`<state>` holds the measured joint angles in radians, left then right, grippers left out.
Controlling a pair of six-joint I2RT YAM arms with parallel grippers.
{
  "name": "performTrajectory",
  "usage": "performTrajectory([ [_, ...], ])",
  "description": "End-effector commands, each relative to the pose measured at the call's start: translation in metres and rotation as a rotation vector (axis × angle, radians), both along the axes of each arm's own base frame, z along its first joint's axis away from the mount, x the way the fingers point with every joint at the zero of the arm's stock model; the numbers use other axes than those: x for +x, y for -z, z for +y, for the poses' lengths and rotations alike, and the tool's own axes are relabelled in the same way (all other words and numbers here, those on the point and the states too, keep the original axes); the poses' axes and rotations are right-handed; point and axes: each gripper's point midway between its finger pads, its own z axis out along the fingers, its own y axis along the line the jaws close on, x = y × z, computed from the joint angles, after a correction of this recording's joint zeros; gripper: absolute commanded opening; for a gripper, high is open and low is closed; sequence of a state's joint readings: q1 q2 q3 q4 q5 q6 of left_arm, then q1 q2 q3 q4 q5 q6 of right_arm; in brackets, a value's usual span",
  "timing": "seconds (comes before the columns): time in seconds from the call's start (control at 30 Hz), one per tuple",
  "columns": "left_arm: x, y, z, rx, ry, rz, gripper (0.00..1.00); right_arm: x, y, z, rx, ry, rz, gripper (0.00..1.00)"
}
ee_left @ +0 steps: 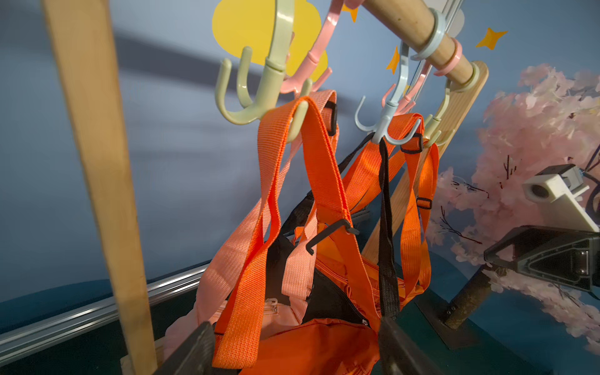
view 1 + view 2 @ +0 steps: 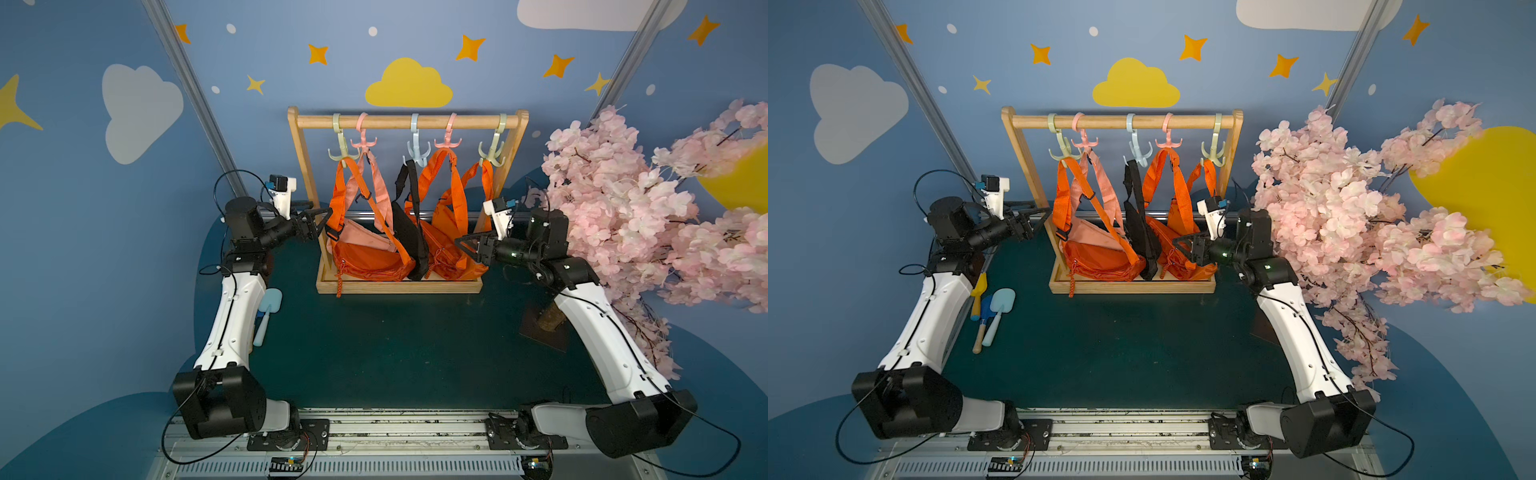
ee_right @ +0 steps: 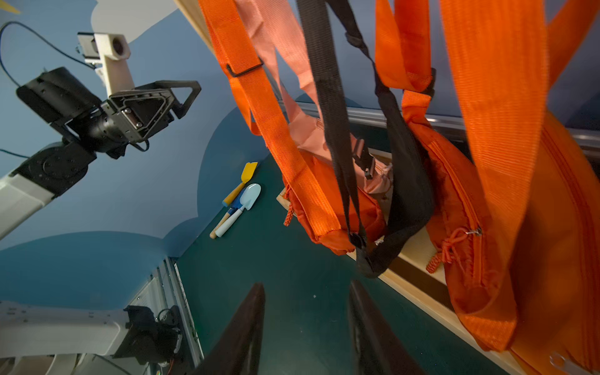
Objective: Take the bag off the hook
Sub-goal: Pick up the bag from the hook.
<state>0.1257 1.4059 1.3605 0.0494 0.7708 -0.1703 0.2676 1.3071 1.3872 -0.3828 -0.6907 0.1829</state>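
A wooden rack [image 2: 407,121] carries a row of plastic hooks in both top views. Off the leftmost, green hook [image 2: 343,156] [image 1: 276,81] hangs an orange bag [image 2: 365,259] by an orange strap [image 1: 311,156]. A pink bag [image 2: 361,239], a black bag [image 2: 409,232] and two more orange bags [image 2: 446,249] hang beside it. My left gripper [image 2: 328,212] [image 1: 297,324] is open at the rack's left end, its fingers on either side of the orange strap and the bag's top, not clamped. My right gripper [image 2: 459,241] [image 3: 307,285] is open and empty in front of the rightmost orange bag.
Toy shovels [image 2: 988,316] lie on the green table by the left arm. A pink blossom tree [image 2: 644,208] on a dark base [image 2: 548,332] crowds the right arm. The rack's left post [image 1: 97,162] stands close beside my left gripper.
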Motion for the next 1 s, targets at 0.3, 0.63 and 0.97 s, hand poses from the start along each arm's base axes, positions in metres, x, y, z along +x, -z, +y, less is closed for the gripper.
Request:
performTrajectory([
  [0.3, 0.008, -0.029, -0.018, 0.028, 0.077, -0.055, 0.72, 0.005, -0.045, 0.094, -0.064, -0.182, -0.36, 0.41],
  [0.63, 0.029, -0.025, -0.015, 0.027, 0.041, -0.046, 0.69, 0.041, -0.037, 0.169, -0.119, -0.182, -0.396, 0.42],
  [0.97, 0.051, -0.01, -0.009, 0.015, 0.0, -0.014, 0.67, 0.077, -0.014, 0.2, -0.209, -0.077, -0.42, 0.43],
])
